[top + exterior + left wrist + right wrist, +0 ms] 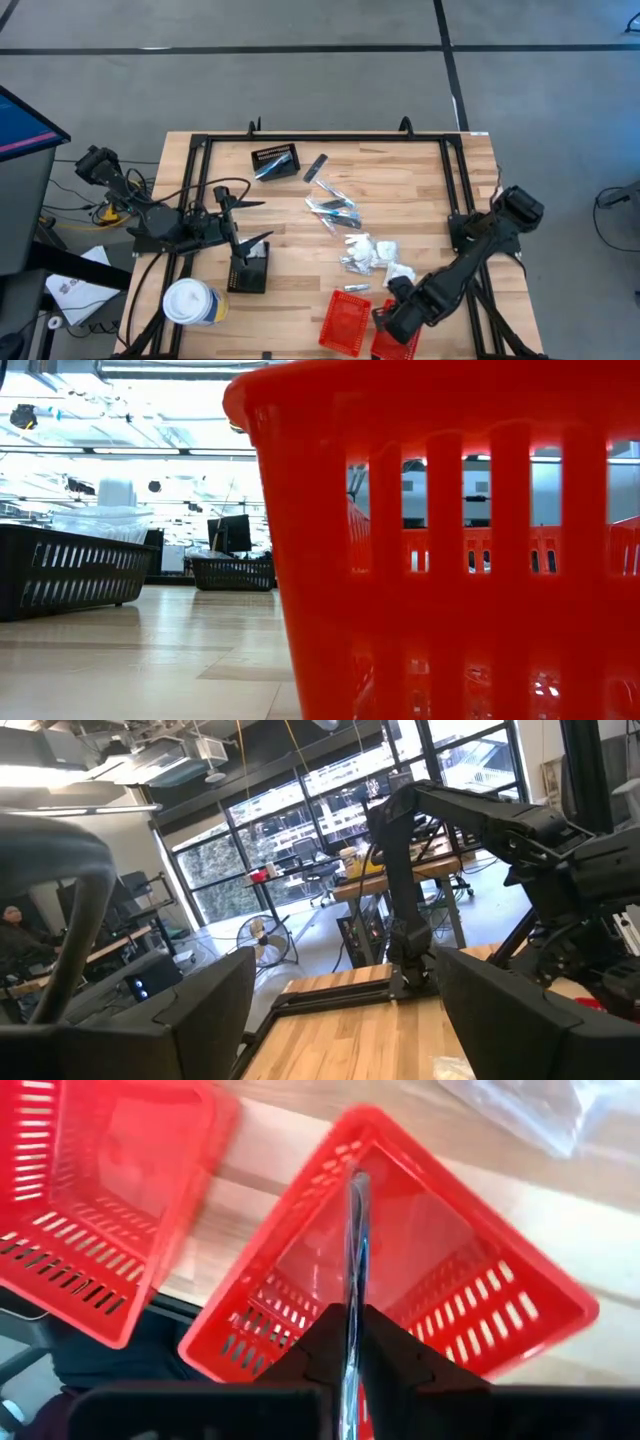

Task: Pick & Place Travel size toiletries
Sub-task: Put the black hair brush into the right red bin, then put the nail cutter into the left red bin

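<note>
The right hand (pixel 350 1342), pinched on a thin silvery sachet (pixel 354 1250), holds it edge-up over a red basket (pixel 300 1280) at the table's (pixel 290 290) near edge, while the left hand (pixel 240 220) waits wide open.

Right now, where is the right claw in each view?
High: bottom, right of centre, right claw over the red basket.
Low: not in it.
Left wrist: cannot make it out.
Right wrist: bottom centre, pinching a silvery sachet.
Shared landmark: that red basket.
</note>
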You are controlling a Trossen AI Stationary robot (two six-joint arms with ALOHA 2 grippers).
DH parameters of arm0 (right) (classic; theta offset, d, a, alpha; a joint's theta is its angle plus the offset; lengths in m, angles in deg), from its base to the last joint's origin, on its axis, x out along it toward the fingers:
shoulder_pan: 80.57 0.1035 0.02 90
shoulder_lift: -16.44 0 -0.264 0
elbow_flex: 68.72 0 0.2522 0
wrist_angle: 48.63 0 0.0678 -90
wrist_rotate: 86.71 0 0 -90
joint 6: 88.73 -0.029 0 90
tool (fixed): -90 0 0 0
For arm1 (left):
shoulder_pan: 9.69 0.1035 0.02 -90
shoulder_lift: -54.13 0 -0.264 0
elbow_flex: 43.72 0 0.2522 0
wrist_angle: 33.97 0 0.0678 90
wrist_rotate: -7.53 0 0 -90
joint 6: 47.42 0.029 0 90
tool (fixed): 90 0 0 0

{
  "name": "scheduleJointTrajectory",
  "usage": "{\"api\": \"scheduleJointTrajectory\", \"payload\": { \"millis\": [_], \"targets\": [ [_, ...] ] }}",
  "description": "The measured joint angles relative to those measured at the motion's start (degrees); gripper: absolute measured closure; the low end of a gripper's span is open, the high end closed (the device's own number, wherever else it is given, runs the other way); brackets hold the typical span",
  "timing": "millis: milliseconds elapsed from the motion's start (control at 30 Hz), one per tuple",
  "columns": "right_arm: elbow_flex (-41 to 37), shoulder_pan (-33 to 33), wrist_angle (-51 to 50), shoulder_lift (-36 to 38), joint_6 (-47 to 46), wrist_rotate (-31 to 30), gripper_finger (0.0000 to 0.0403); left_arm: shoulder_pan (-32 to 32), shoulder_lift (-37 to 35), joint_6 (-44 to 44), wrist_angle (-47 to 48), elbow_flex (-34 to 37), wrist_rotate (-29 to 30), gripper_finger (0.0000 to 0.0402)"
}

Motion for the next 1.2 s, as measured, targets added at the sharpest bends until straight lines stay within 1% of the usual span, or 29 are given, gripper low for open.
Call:
{"api": "scheduleJointTrajectory", "payload": {
  "millis": [100,233,433,633,700,800,900,967,1067,1200],
  "targets": [
    [0.0,-1.1,0.1,0.0,2.6,0.0,0.0364,0.0,0.0,0.0,0.0,0.0,0.0,0.0101],
    [0.0,-1.7,0.0,0.0,3.4,0.3,0.034,0.0,0.0,0.0,0.0,0.0,0.0,0.0101],
    [0.0,-1.6,0.0,0.1,4.4,2.9,0.0297,0.0,0.0,0.0,0.0,0.0,-0.3,0.0101],
    [0.0,-2.6,0.0,3.9,9.1,3.2,0.0258,0.0,0.0,0.1,0.0,0.0,-0.5,0.0101],
    [0.0,-3.2,0.0,6.0,10.4,2.5,0.0251,0.0,0.0,1.3,0.1,0.0,-0.5,0.0101],
    [0.0,-4.4,0.1,9.5,14.9,-1.9,0.0248,0.0,0.0,2.4,0.1,0.0,0.5,0.0101],
    [0.0,-6.9,0.1,13.1,23.9,-10.5,0.0253,0.0,0.0,2.6,0.7,0.0,2.3,0.0101],
    [0.0,-9.0,0.7,15.3,32.8,-17.5,0.026,0.0,0.0,2.6,0.8,0.0,3.2,0.0101],
    [0.0,-12.6,4.3,18.3,51.6,-27.9,0.027,0.0,0.0,4.1,0.9,0.0,3.5,0.0101],
    [0.0,-17.5,15.0,20.4,80.9,-38.5,0.0283,0.1,0.0,7.0,0.9,0.0,3.7,0.0101]
  ]
}}
